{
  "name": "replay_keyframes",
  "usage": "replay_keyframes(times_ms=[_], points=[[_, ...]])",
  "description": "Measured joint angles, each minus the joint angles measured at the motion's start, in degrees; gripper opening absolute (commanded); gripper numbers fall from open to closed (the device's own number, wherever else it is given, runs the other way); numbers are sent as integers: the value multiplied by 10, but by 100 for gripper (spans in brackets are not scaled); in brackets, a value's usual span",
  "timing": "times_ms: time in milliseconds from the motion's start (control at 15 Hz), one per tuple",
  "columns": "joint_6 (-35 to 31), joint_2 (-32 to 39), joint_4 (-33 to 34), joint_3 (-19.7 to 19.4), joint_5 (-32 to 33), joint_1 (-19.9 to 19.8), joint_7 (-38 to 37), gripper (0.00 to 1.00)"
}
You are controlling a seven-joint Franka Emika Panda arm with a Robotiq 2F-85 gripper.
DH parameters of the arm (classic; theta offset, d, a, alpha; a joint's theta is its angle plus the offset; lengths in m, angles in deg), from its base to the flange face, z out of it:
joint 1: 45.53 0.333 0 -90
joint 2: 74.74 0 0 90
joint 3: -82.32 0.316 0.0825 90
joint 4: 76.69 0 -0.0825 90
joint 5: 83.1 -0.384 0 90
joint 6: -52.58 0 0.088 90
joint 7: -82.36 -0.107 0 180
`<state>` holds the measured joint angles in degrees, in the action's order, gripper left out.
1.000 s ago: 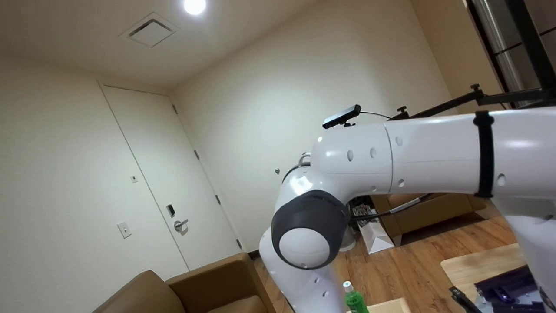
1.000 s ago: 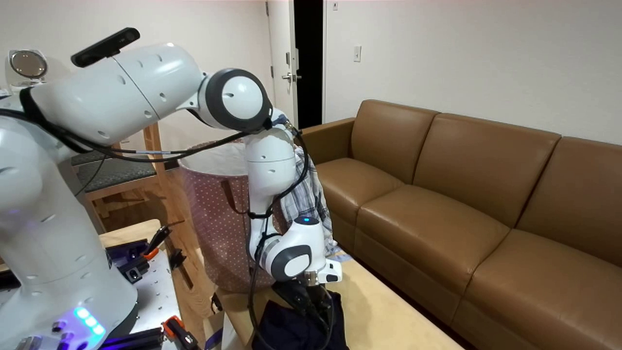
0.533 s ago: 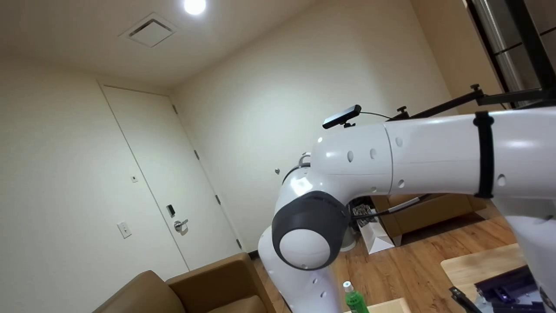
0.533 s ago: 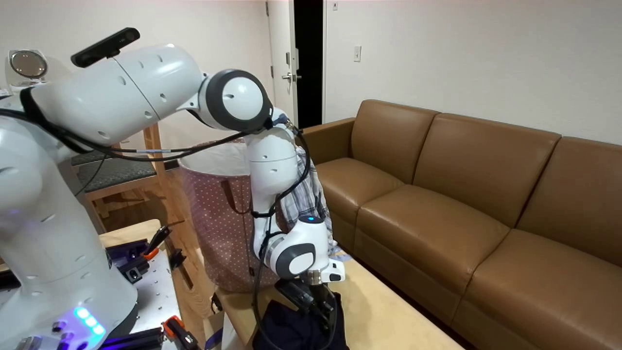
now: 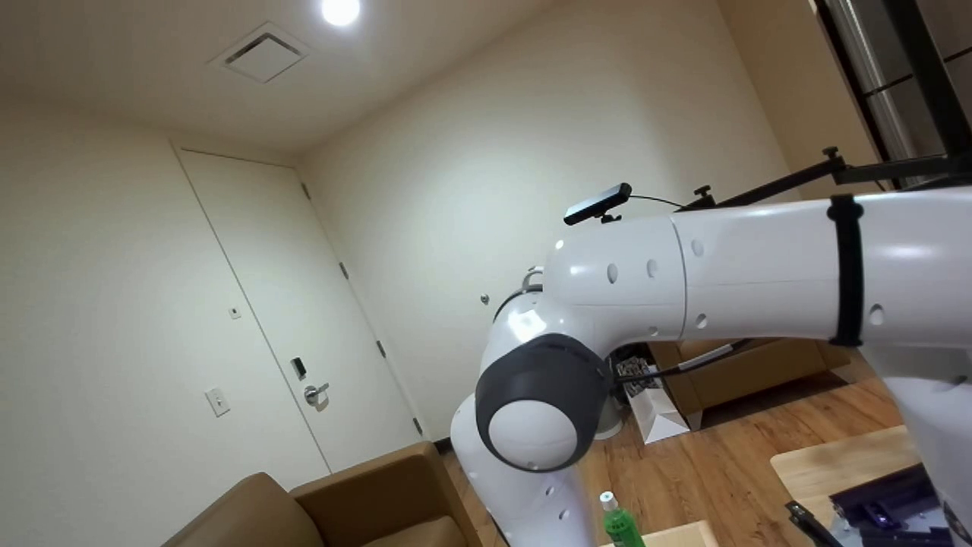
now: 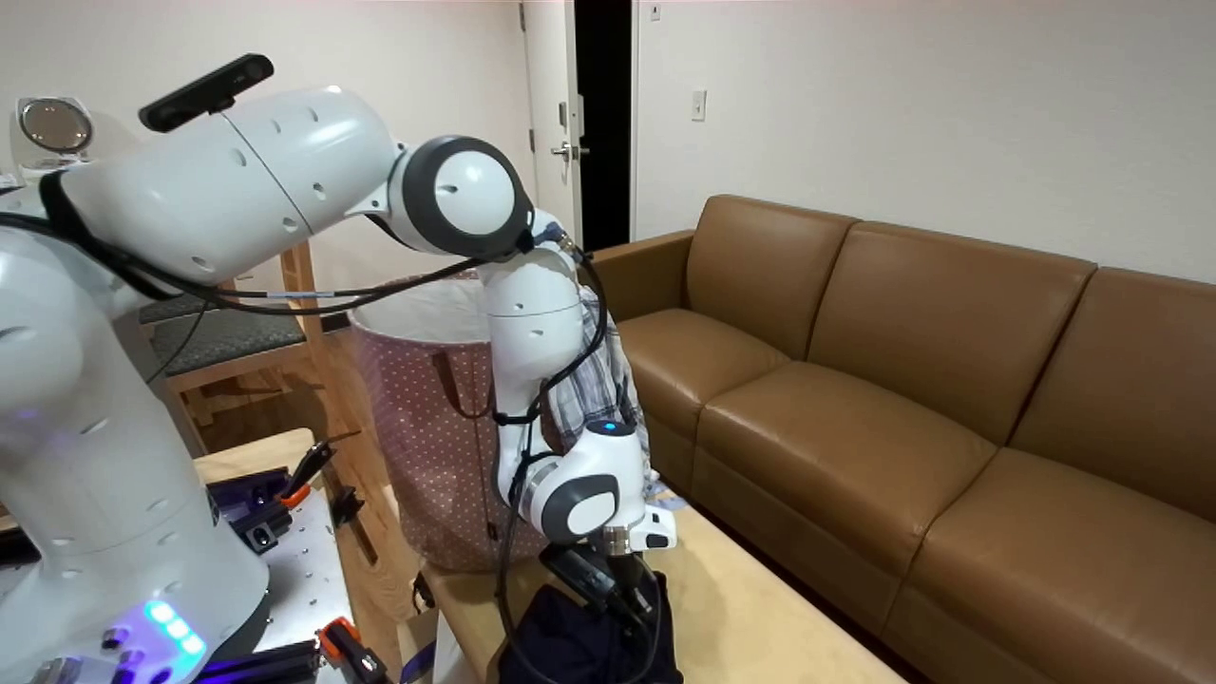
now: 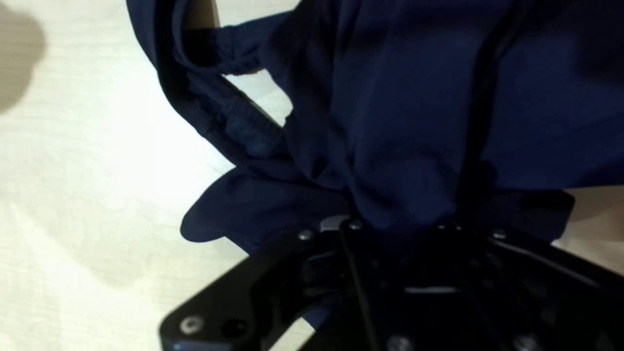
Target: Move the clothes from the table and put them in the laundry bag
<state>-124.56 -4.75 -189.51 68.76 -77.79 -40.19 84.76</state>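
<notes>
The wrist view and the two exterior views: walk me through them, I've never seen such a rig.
The machine is a white jointed robot arm, seen in both exterior views, whose cameras stand outside it. The wrist view comes from a camera on the arm's wrist, looking past its black two-fingered end effector.

On the pale wooden table lies a crumpled navy garment. Its cloth bunches between the jaws, though that spot is too dark to say whether they grip it. At the table's far end, in an exterior view, is a polka-dot laundry bag; plaid cloth shows at its side, partly hidden by the arm.
</notes>
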Motion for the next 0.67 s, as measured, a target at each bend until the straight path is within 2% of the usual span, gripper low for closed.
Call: replay_keyframes(times_ms=[67,333,667], points=[[0,0,0,0,0,0,0,8],[0,-11,-10,1,3,0,4,7],[0,-75,-77,0,12,3,15,8]])
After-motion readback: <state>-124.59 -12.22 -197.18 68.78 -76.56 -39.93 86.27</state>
